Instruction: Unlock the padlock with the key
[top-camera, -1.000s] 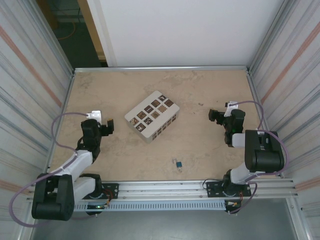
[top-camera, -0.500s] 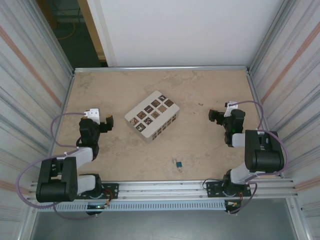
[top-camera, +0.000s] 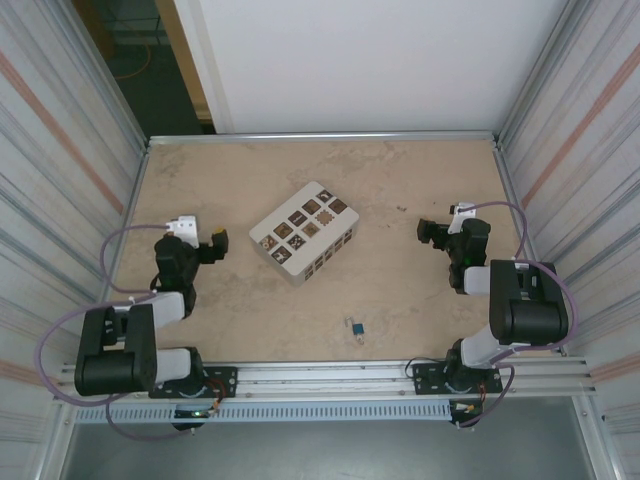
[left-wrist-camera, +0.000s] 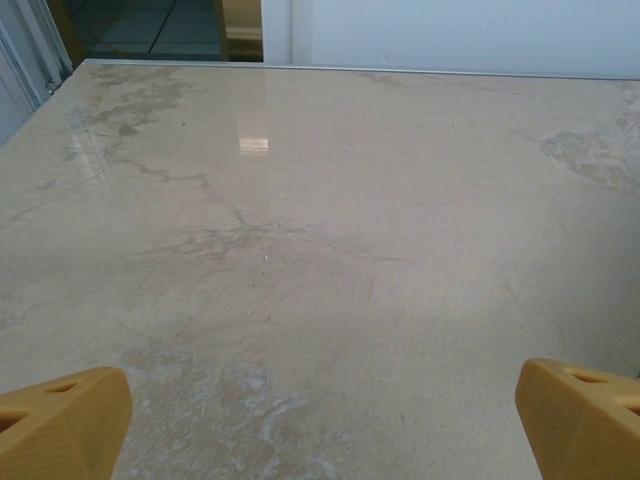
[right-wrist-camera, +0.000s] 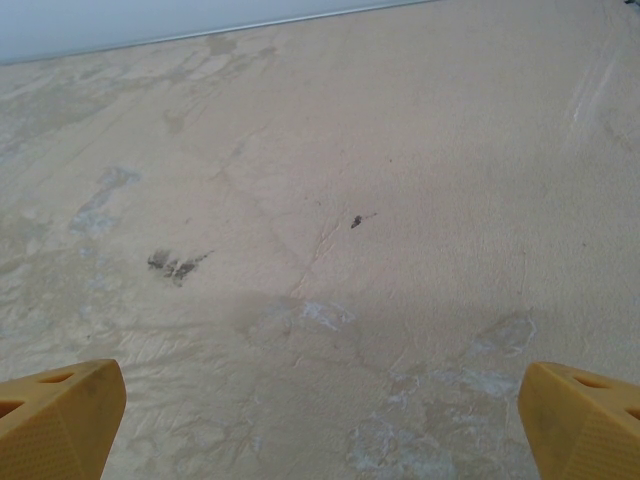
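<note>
The tiny blue-teal padlock (top-camera: 357, 328) lies on the table near the front edge, roughly midway between the two arms. A small pale-and-dark bit sticks out at its upper left, too small to tell shackle from key, so I cannot pick out the key on its own. My left gripper (top-camera: 217, 240) hovers at the left, left of the white box, far from the padlock. Its yellow fingertips (left-wrist-camera: 62, 420) stand wide apart over bare table, so it is open. My right gripper (top-camera: 425, 231) is at the right, and its fingertips (right-wrist-camera: 580, 420) are also spread, open and holding nothing.
A white box (top-camera: 303, 231) with brown square tiles stands in the middle of the table, tilted diagonally. Metal rails (top-camera: 330, 374) run along the front edge and corrugated walls close both sides. Dark smudges (right-wrist-camera: 176, 265) mark the tabletop under the right gripper.
The left arm has moved its elbow forward and its gripper has moved slightly away from the front edge. The right arm and the padlock have stayed put.
</note>
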